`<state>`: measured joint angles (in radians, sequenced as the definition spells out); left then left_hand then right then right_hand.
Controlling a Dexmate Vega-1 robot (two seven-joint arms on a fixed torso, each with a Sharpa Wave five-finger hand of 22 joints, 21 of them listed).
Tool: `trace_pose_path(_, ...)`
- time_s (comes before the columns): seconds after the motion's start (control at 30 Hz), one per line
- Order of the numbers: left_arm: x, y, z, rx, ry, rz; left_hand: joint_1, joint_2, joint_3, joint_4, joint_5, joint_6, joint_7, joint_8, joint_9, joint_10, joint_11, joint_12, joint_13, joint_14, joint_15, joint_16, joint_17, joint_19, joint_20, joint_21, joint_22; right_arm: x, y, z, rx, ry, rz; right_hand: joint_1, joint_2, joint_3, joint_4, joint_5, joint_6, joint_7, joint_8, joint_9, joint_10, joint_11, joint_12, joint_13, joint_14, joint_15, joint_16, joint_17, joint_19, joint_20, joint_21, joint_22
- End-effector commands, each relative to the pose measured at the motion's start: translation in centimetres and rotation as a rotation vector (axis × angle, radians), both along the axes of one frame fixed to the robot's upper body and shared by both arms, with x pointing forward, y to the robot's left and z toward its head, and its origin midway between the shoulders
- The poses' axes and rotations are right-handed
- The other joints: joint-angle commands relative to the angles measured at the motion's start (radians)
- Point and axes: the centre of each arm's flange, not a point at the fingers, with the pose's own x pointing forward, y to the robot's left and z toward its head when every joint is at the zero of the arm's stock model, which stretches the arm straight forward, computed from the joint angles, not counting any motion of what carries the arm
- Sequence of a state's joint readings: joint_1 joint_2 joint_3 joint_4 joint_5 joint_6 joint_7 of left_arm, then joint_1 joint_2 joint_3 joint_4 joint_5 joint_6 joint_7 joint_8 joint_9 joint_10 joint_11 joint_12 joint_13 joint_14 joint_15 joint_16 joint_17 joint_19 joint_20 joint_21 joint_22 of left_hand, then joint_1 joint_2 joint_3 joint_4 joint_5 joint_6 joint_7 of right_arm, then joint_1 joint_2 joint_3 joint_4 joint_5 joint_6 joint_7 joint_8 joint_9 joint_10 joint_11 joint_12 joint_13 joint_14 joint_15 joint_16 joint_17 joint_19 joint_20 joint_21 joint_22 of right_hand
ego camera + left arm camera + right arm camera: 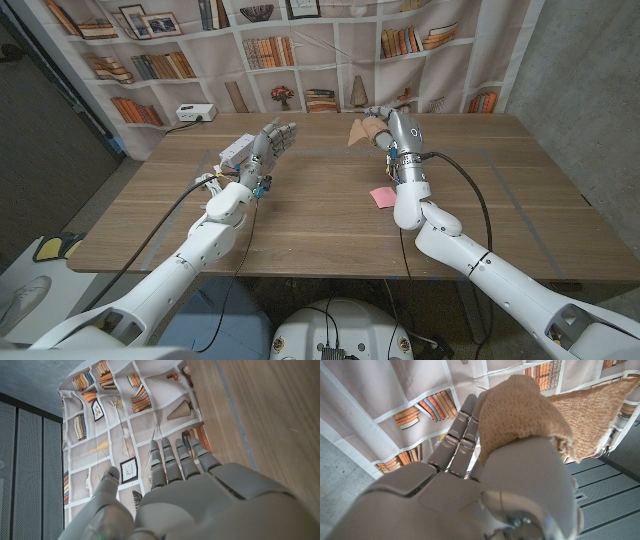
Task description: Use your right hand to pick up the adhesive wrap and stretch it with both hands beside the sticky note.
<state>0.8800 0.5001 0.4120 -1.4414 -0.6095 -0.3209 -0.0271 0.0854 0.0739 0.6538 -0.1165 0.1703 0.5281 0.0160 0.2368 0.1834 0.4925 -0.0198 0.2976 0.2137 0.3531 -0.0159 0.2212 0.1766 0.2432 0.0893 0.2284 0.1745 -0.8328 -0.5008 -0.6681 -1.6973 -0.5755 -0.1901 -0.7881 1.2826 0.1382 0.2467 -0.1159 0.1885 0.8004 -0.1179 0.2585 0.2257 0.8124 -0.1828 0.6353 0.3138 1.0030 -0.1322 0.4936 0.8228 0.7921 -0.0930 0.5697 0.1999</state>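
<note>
My right hand (pixel 381 125) gripping the tan adhesive wrap (pixel 357 133) above the surface (pixel 320 210), left hand (pixel 272 141) raised, fingers spread, holding nothing, pink sticky note (pixel 381 197) nearby

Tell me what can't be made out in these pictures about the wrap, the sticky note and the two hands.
- Adhesive wrap: in the head view the right hand covers most of it; its loose end's length is unclear.
- Sticky note: the right forearm overlaps its edge; any writing is too small to read.
- Left hand: the white object behind it is partly hidden and too small to identify.
</note>
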Motion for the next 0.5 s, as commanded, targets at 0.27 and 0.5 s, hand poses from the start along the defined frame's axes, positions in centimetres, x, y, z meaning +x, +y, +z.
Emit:
trace_pose_path(0.27,-1.2,-4.3,2.0,0.103,-0.058,-0.045,0.041,0.012,0.015,-0.024,0.004,0.223,0.025,0.048,0.008,0.221,0.019,0.056,0.000,0.083,-0.059,-0.013,-0.003,0.039,-0.041,-0.012,0.003,-0.2,0.2,2.2,-0.073,-0.038,-0.057,-0.010,0.003,0.001,-0.011,0.000,0.010,0.001,-0.006,0.005,0.016,-0.005,0.095,0.102,0.030,-0.105,-0.012,0.010,-0.011,-0.029,0.010,0.001)
trace_pose_path(0.5,-1.1,-5.5,2.0,0.130,-0.046,-0.087,0.050,0.001,0.013,-0.032,0.004,0.174,0.034,0.012,0.008,0.180,0.026,0.025,-0.002,0.055,-0.031,-0.033,-0.003,0.023,-0.035,-0.024,0.004,-0.3,0.1,2.4,-0.068,-0.044,-0.056,-0.012,0.002,0.001,-0.014,0.001,0.011,0.000,-0.008,0.006,0.017,-0.005,0.095,0.101,0.032,-0.105,-0.017,0.014,-0.011,-0.029,0.016,0.001)
